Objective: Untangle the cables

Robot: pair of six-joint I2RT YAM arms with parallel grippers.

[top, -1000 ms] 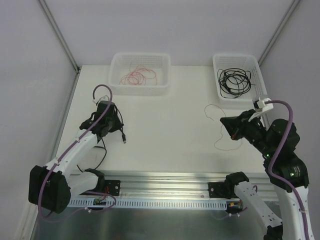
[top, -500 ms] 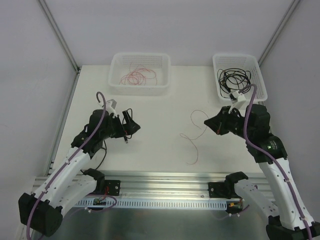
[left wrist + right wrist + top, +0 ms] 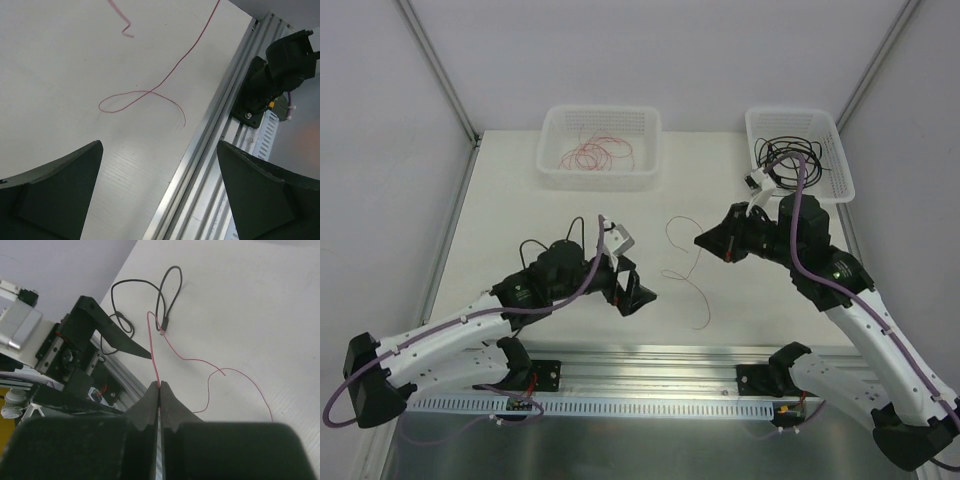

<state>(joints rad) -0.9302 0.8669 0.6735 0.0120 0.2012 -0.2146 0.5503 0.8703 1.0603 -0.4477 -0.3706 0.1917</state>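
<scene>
White table point(image 3: 500, 205) bearing red wire point(image 3: 150, 92), black cable point(image 3: 163, 322), left basket point(image 3: 600, 181), right basket point(image 3: 840, 165).

L end effector point(image 3: 160, 147) wide now, off black cable point(image 3: 163, 322), rightward; R end effector point(image 3: 160, 386), red wire point(image 3: 148, 91) leftward.

The left arm point(image 3: 450, 325) is folded back at its elbow, its gripper raised well above the table, its left fingers point(image 3: 55, 195) spread wide apart (one dark pad at each lower corner of the wrist view). The right arm point(image 3: 865, 315) bends at the elbow, its right fingers point(image 3: 148, 407) pressed flat together, pinching a thin red cable point(image 3: 154, 352) at their tips.
</scene>
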